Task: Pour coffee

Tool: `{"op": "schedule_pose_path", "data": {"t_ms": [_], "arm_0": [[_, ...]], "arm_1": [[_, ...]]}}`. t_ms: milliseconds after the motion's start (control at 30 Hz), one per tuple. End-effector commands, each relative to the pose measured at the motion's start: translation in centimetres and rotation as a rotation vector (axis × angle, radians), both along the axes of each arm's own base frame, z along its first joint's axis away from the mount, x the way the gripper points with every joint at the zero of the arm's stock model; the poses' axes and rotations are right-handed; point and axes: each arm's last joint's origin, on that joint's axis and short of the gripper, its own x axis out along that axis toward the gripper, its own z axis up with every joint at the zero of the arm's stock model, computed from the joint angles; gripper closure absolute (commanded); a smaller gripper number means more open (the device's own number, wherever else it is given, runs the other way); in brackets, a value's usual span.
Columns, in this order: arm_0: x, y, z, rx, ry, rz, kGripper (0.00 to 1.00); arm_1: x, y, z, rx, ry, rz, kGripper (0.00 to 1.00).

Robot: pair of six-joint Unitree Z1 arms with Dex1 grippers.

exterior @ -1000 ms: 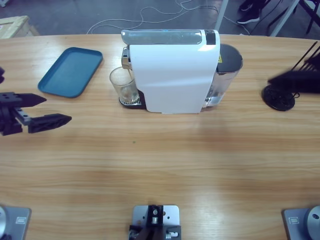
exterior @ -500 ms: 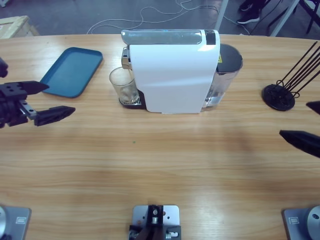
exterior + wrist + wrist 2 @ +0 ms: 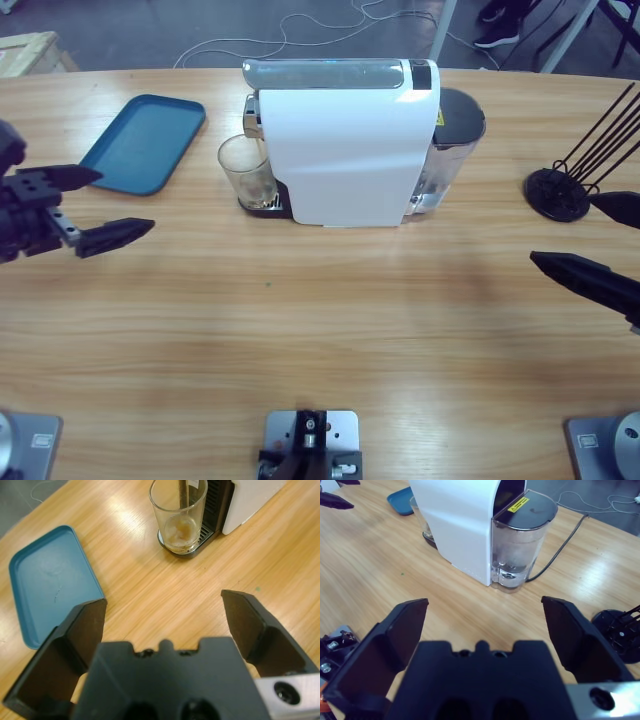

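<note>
Your left end effector (image 3: 100, 207) is hanging wide open and empty; the glass (image 3: 246, 172) is standing upright at its 2 o'clock under the machine (image 3: 345, 145) spout, much nearer than your open, empty right end effector (image 3: 590, 238).

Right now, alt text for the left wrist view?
The left hand, wide open and holding nothing, points at a clear glass with a little coffee in it, standing on the drip tray of a white coffee machine. A blue tray lies empty on the wooden table to the picture's left.
</note>
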Motion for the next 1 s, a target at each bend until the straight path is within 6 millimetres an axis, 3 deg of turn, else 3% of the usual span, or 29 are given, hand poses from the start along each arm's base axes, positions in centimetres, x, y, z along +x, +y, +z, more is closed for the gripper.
{"op": "schedule_pose_path", "data": {"t_ms": [33, 633, 1000], "arm_0": [[-0.8, 0.7, -0.6, -0.014, -0.013, -0.011, 0.0], [-1.9, 0.5, -0.2, -0.145, 0.058, -0.123, 0.0], [-1.4, 0.0, -0.2, -0.14, 0.071, -0.115, 0.0]], "arm_1": [[0.0, 0.1, -1.1, -0.027, 0.026, 0.008, 0.0], [0.2, 0.3, -1.2, -0.031, 0.034, 0.013, 0.0], [0.2, 0.3, -1.3, -0.033, 0.035, 0.013, 0.0]]}}
